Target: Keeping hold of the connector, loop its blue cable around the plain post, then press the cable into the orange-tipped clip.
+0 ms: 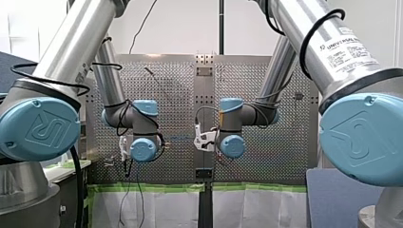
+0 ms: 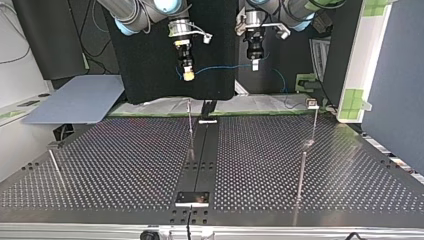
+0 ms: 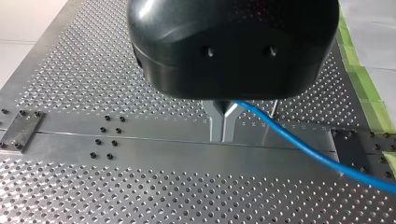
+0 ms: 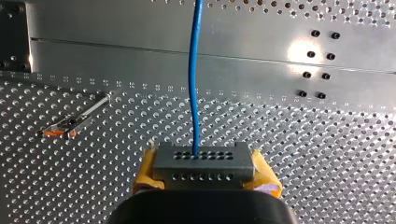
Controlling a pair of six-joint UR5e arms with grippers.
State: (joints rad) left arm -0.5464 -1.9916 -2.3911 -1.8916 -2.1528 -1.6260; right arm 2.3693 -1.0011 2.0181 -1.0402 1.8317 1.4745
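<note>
The connector (image 4: pixel 204 161), a grey block with rows of holes, sits clamped between the yellow pads (image 4: pixel 147 173) of my right tool (image 4: pixel 204 173). Its blue cable (image 4: pixel 194 70) leaves the block straight toward 12 o'clock in the right wrist view, crossing the worktop's (image 2: pixel 125 165) smooth middle strip.

In the top view the cable's long axis runs roughly from 9 to 3 o'clock. It is strung in the air from my right tool to my left tool (image 3: pixel 223 125), well above the worktop. The left tool's metal fingers are drawn narrow and pinch the cable, which trails away from them toward 4 o'clock in the left wrist view.

The orange-tipped clip (image 4: pixel 63 127) lies at about 10 o'clock from the connector in the right wrist view, on the near side of the strip. It is apart from both the cable and the tool.

A bare, slim post (image 2: pixel 302 175) stands at about 4 to 5 o'clock from my right tool in the top view, on my left arm's side. A second bare post stands at that view's far left, and I cannot tell which one the task means. If it is the first, the connector would have to travel across the strip and downward to get the cable around it. The cable touches no post yet.
</note>
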